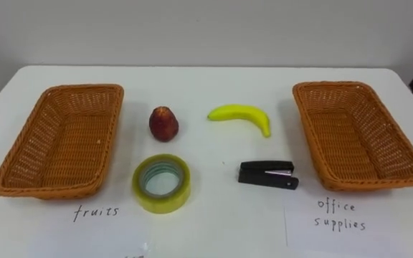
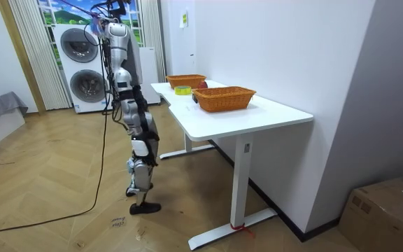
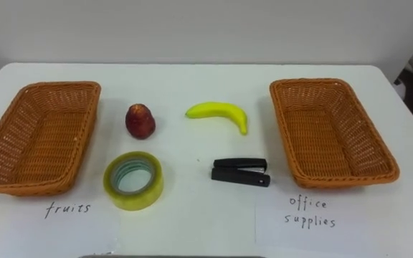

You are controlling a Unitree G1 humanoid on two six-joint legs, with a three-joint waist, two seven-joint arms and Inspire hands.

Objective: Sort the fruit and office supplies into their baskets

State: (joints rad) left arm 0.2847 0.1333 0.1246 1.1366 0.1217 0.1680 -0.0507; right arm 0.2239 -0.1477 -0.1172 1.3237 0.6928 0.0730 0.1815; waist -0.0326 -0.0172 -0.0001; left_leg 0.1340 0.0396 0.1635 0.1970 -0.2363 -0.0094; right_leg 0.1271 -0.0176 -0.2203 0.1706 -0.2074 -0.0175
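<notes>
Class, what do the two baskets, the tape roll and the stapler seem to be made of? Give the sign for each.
Left basket and right basket: woven wicker or cane, matte orange-brown; the weave shows. Tape roll: glossy yellowish plastic film, wound in a ring. Stapler: black casing, likely plastic or painted metal, with a silvery strip.

Red fruit (image 1: pixel 163 123), banana (image 1: pixel 241 115), tape (image 1: pixel 162 183), stapler (image 1: pixel 267 174) — loose between left basket (image 1: pixel 63 143), right basket (image 1: pixel 353 136).

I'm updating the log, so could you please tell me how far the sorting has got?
Nothing is done yet: the fruits basket and office basket are empty. Nothing is in hand: the red fruit, banana, tape and stapler lie on the table between them. All four are left.
</notes>
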